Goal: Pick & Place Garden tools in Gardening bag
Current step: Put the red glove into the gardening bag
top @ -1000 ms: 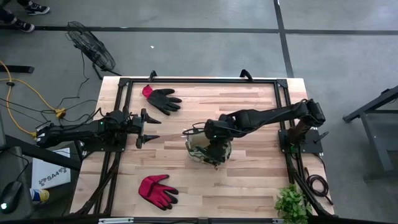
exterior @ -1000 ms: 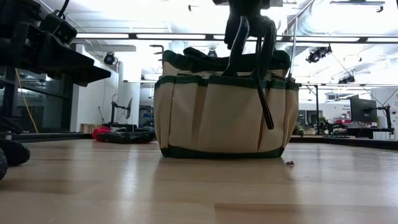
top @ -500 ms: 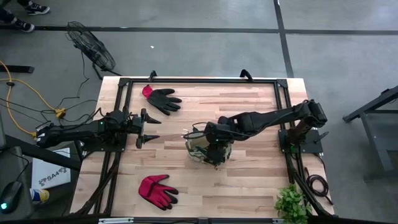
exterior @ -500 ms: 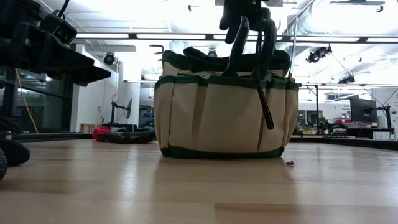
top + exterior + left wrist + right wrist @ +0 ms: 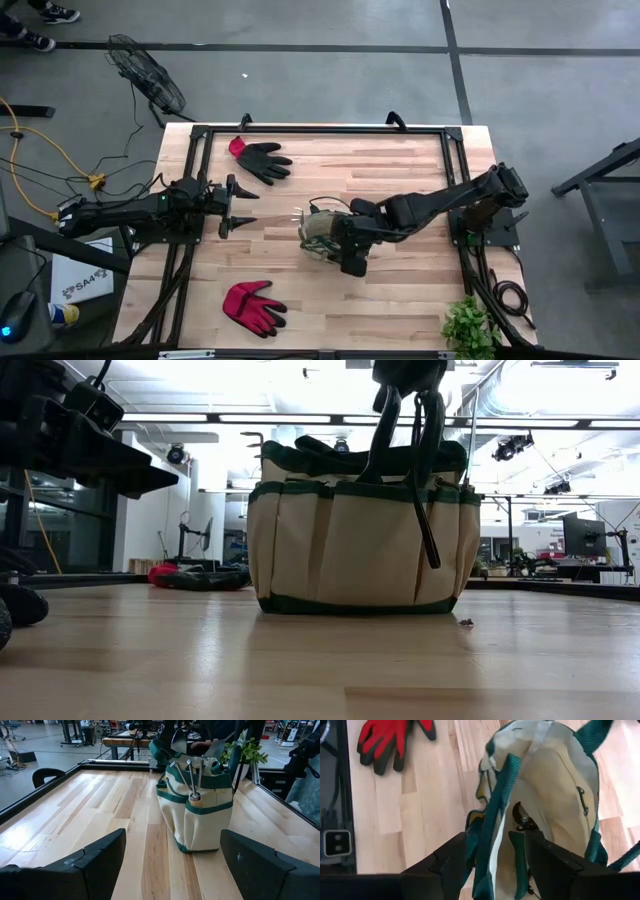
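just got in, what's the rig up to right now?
The right hand is over the bag at mid-table, fingers open and straddling the rim by a handle. Pruners lie inside the bag, and a fork stands in an outer pocket. Two gloves are not yet packed: a black one and a red one. The left hand waits open at the table's left.

No fully legible text anywhere (white box (image 5: 78,282) beside table: print only partly readable)
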Motion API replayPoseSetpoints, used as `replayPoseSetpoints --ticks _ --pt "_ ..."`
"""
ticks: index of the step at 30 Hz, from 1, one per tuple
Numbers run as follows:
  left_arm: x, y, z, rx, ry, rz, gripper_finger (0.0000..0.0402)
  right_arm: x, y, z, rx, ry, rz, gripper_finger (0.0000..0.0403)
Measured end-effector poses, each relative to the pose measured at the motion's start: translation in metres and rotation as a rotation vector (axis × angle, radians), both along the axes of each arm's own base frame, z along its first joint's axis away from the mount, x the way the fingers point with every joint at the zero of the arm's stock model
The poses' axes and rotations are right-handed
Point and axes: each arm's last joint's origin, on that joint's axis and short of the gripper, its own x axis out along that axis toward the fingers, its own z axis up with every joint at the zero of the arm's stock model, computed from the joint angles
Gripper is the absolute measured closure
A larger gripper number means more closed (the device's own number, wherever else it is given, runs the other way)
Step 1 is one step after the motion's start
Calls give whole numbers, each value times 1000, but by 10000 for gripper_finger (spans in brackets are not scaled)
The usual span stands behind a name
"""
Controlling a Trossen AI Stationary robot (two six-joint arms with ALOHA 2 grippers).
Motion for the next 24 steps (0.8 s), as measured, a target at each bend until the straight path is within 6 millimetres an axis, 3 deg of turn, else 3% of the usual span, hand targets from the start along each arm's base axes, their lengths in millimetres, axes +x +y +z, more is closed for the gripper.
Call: replayPoseSetpoints --ticks 10,17,24 --pt "0 0 0 0 0 0 82 -23 19 14 -57 -15 21 214" --pt "0 0 0 0 0 0 82 -76 18 4 -34 -44 -20 214" --pt "0 0 0 0 0 0 82 -132 -6 -14 92 -48 -180 214"
